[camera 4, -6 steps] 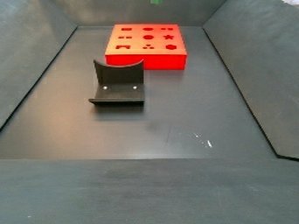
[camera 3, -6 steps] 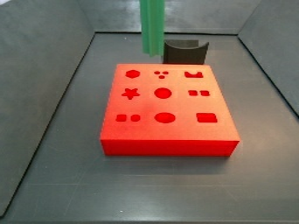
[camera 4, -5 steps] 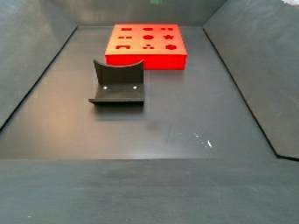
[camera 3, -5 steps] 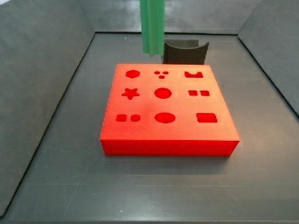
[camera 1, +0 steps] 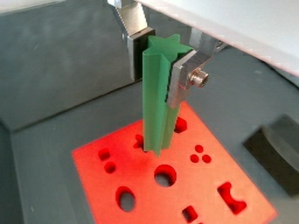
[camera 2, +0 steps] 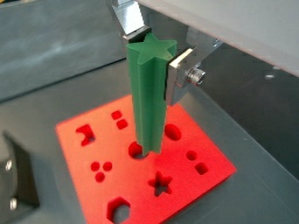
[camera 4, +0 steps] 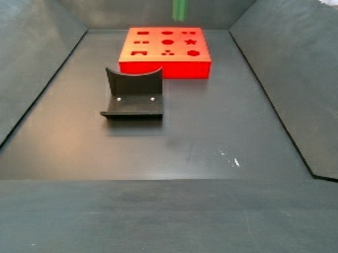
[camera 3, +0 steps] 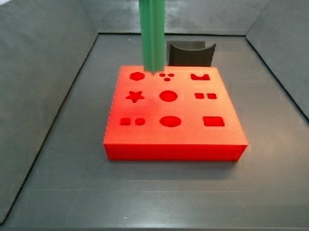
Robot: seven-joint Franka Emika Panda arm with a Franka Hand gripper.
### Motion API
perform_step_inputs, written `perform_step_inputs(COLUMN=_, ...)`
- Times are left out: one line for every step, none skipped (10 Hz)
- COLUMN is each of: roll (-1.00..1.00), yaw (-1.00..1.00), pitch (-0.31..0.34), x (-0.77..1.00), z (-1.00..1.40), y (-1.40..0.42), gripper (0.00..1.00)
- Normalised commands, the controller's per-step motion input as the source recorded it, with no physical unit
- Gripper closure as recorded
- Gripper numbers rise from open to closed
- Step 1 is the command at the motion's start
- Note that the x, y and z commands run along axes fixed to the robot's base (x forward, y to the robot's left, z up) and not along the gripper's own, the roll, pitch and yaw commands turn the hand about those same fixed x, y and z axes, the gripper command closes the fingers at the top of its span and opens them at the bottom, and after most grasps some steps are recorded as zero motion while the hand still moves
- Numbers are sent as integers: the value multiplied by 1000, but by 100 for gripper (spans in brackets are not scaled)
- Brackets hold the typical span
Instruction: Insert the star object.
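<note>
Star object (camera 3: 154,34) lower, in gripper (camera 1: 162,54)

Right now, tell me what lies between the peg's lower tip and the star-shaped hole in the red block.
In a side view, only bare red block top: the star object, held upright by the gripper, hangs behind the star-shaped hole.

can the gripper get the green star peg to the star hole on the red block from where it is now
Probably yes. The gripper holds the star peg upright above the red block, and the star hole lies open with nothing over it; the dark holder stands behind the block.
</note>
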Motion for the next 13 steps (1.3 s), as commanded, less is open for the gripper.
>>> perform_step_inputs(roll=274, yaw=929, pitch=0, x=0, z=-326, y=0, gripper=100)
perform_step_inputs(roll=263, yaw=929, pitch=0, x=0, z=-306, y=6, gripper=100)
perform_step_inputs(roll=14, yaw=351, pitch=-16, x=-117, z=-177, y=0, gripper=100)
perform_step_inputs(roll=0, yaw=0, pitch=0, x=-134, z=-191, y=0, gripper=100)
perform_step_inputs(roll=20, yaw=0, pitch=0, x=0, z=0, y=-14, gripper=100)
perform_step_inputs(roll=0, yaw=0, pitch=0, x=0, z=0, y=23, gripper=100)
perform_step_inputs(roll=-36, yaw=-20, pitch=0, x=0, z=-31, y=26, gripper=100)
perform_step_inputs(roll=-74, yaw=-194, pitch=371, x=303, z=-69, y=51, gripper=100)
perform_step_inputs(roll=-193, yaw=-154, pitch=356, x=211, z=-120, y=0, gripper=100)
perform_step_inputs(roll=-117, yaw=-171, pitch=77, x=74, z=-106, y=0, gripper=100)
perform_step_inputs(roll=-94, yaw=0, pitch=-34, x=0, z=-37, y=0, gripper=100)
perform_step_inputs(roll=0, yaw=-46, pitch=0, x=0, z=0, y=0, gripper=100)
perform_step_inputs(roll=0, yaw=-46, pitch=0, x=-83, z=0, y=0, gripper=100)
